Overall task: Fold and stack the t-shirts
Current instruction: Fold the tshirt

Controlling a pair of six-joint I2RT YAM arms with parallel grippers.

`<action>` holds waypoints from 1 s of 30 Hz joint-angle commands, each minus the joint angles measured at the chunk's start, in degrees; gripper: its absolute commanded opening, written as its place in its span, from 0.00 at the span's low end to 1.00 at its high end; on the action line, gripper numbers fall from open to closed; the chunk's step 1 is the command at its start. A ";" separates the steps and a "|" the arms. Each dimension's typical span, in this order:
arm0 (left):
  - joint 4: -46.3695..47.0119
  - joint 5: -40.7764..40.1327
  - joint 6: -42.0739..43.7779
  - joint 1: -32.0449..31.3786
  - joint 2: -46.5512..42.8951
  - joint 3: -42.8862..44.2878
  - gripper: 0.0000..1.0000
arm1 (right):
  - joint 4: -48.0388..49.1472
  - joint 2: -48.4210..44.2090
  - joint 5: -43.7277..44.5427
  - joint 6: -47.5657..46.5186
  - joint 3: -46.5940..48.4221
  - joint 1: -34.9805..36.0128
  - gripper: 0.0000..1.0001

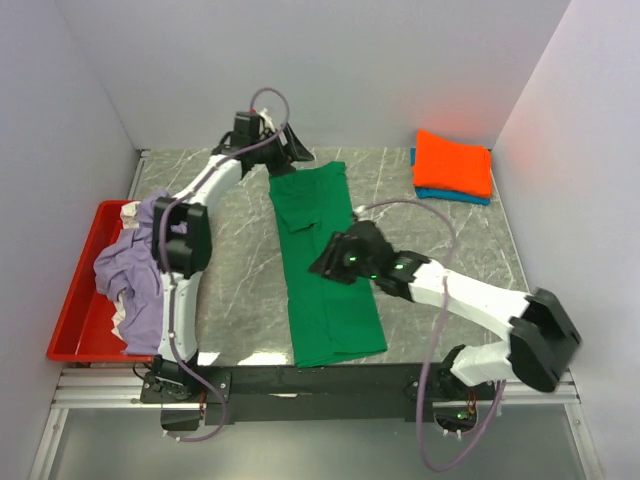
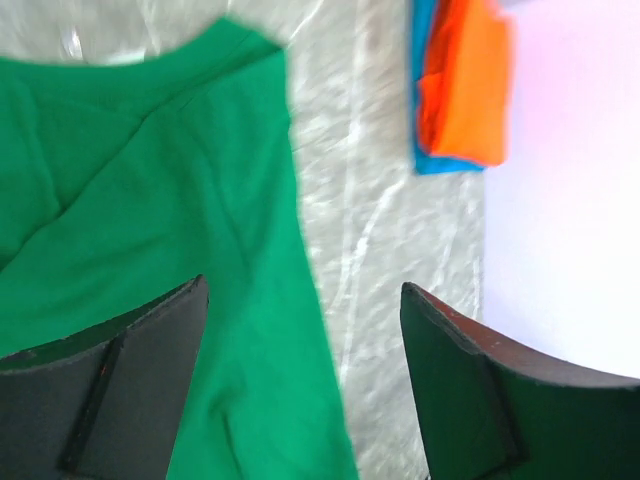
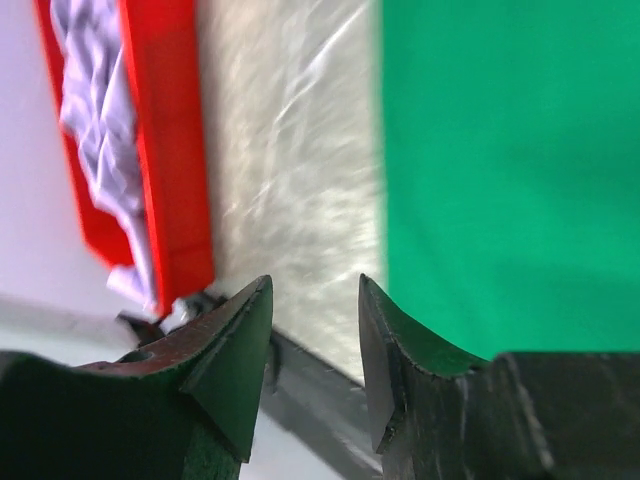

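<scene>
Left jaws: spread wide, nothing between them, above the far end of the green t-shirt (image 1: 325, 290)
Right jaws: parted, the gap empty, hovering over the middle of the green t-shirt
Green t-shirt: folded into a long strip, flat on the worktop (image 1: 240, 290), running from far side to near edge
Orange t-shirt (image 1: 453, 162): folded, lying on the blue t-shirt (image 1: 455, 196), far right corner
Lavender t-shirt (image 1: 135, 275): crumpled in the red tray (image 1: 70, 310) at left, spilling over its rim
</scene>
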 commanded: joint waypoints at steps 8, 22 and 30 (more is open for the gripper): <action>7.06 -17.70 -6.01 -4.78 -28.57 -35.92 0.66 | -13.91 -16.75 9.50 -8.38 -10.13 -7.55 0.49; -4.35 -45.66 -1.62 -20.34 -18.85 -34.11 0.59 | -12.95 -15.61 10.64 -6.54 -16.37 -7.55 0.48; -11.47 -52.62 1.10 -22.29 -9.17 -25.94 0.58 | -12.86 -14.91 11.08 -6.10 -17.69 -7.55 0.48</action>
